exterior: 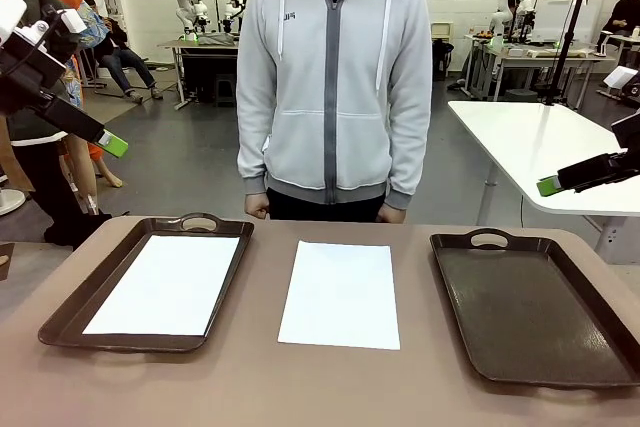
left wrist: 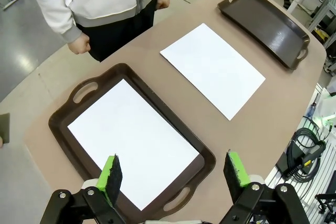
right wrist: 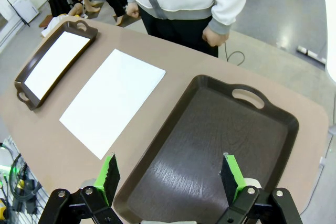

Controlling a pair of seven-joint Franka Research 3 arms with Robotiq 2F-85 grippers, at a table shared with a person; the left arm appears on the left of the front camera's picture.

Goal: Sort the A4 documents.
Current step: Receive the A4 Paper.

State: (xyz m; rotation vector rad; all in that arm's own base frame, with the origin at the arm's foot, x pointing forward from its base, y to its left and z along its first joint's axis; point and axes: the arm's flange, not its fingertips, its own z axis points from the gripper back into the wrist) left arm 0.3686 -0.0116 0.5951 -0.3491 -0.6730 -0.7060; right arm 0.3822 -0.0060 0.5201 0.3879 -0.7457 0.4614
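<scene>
Seeing my left gripper (left wrist: 173, 169) and right gripper (right wrist: 170, 174) spread apart; thin white sheet (exterior: 340, 294) mid-frame, second sheet (exterior: 165, 284) in lower-left brown tray (exterior: 70, 312).

I get bright, even overhead light on all feeds, with soft, faint shadows on the rounded beige tabletop (exterior: 250, 387). The plain white paper sheet (exterior: 340, 294) at centre nearly blows out, and the empty dark brown handled tray (right wrist: 210, 129) carries a pale sheen. Wrist views bow at their edges; focus is sharp
</scene>
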